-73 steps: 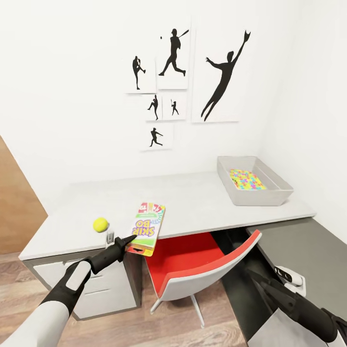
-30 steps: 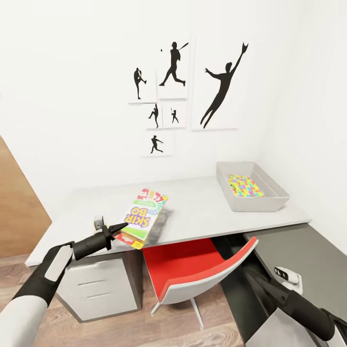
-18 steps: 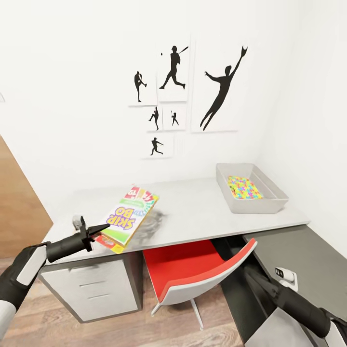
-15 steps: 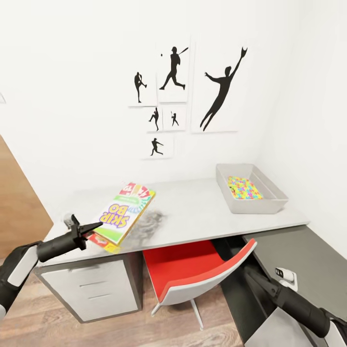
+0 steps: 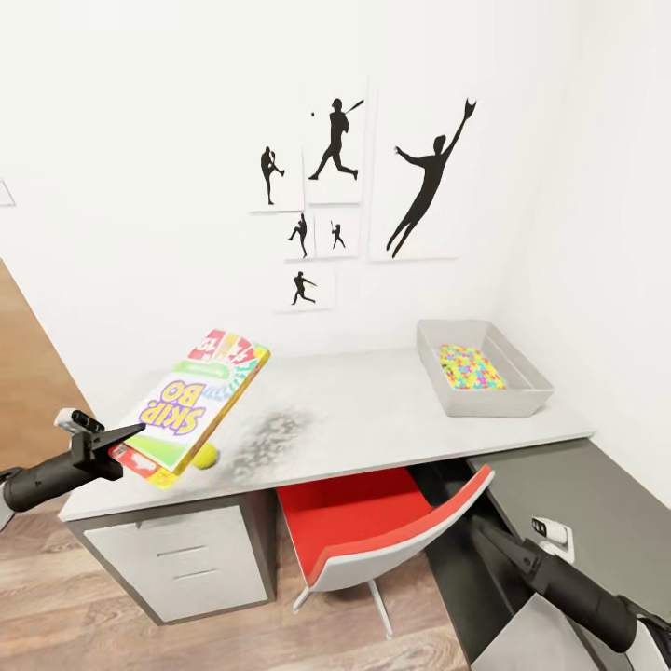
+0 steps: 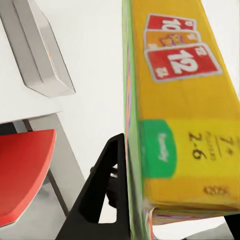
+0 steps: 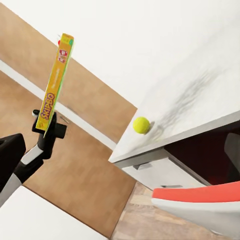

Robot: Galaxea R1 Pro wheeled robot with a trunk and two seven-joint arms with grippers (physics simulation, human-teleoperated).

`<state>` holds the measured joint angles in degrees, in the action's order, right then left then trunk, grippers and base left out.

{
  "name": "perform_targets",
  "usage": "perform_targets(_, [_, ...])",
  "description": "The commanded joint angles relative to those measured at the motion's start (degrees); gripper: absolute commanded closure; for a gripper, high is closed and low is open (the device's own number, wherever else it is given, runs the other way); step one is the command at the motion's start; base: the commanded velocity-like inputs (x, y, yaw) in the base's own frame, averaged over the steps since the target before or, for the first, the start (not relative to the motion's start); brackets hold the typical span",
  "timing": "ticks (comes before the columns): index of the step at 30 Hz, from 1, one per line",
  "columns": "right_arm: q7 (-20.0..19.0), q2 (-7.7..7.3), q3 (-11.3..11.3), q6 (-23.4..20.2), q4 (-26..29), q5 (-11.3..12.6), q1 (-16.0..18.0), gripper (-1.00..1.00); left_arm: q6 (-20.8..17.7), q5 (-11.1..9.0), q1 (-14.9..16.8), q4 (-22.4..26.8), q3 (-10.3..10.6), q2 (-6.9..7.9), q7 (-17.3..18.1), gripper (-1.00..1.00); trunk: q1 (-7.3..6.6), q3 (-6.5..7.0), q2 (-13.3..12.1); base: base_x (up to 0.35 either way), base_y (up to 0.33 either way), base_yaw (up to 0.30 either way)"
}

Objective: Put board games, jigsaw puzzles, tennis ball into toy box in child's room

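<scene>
Pale grey table (image 5: pixel 391 419) against white wall (image 5: pixel 140 186).

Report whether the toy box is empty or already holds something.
Not empty: the toy box holds a colourful jigsaw puzzle lying on its floor; nothing else is seen inside.

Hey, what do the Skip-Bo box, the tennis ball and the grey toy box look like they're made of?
Skip-Bo box: likely printed cardboard, going by its bright cover art and thin, sharp edges. It's held in the left tool.
Tennis ball: looks like matte yellow-green felt, though the fuzz is too small to confirm.
Toy box: probably moulded plastic, with uniform matte grey, sloping walls and a thick rim.
</scene>
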<state>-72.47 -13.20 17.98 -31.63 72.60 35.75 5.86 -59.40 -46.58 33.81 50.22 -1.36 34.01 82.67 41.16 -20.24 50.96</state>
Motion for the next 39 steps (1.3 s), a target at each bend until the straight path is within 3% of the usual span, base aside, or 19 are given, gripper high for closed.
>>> perform_targets(1, [-0.11,0.00,-0.04,-0.48,0.03,0.21,0.03,-1.00,-0.60,-0.04,-0.04,-0.04,0.04,0.32,0.66,1.00,-0.22,0.11,-0.37,0.000,0.000,0.000])
perform_targets(9, [-0.47,-0.02,0.08,-0.35,0.08,0.48,0.03,-1.00,-0.60,0.00,-0.14,-0.50,-0.15,2.11,1.73,1.00,-1.98,1.55,-3.58,0.000,0.000,0.000])
perform_targets(10, [-0.46,-0.05,0.20,-0.41,0.08,0.54,0.03,-1.00,-0.60,-0.07,-0.15,-0.72,-0.29,3.56,1.77,1.00,-2.20,1.73,-3.98,0.000,0.000,0.000])
perform_targets(14, [-0.32,-0.07,0.29,-0.51,0.09,0.64,0.03,-1.00,-0.60,-0.20,-0.21,-0.81,-0.37,4.83,1.81,1.00,-3.07,2.45,-5.58,0.000,0.000,0.000])
perform_targets(23, [-0.63,-0.07,0.22,-0.50,0.09,0.79,0.03,-1.00,-0.56,-0.10,-0.24,-0.82,-0.35,5.02,1.80,1.00,-5.05,4.15,-9.19,0.000,0.000,-0.040])
perform_targets(39, [-0.92,-0.07,0.30,-0.62,0.04,0.85,0.03,-1.00,-0.44,-0.01,-0.24,-0.82,-0.25,4.87,1.79,1.00,-8.57,7.90,-15.61,0.000,0.000,-0.222])
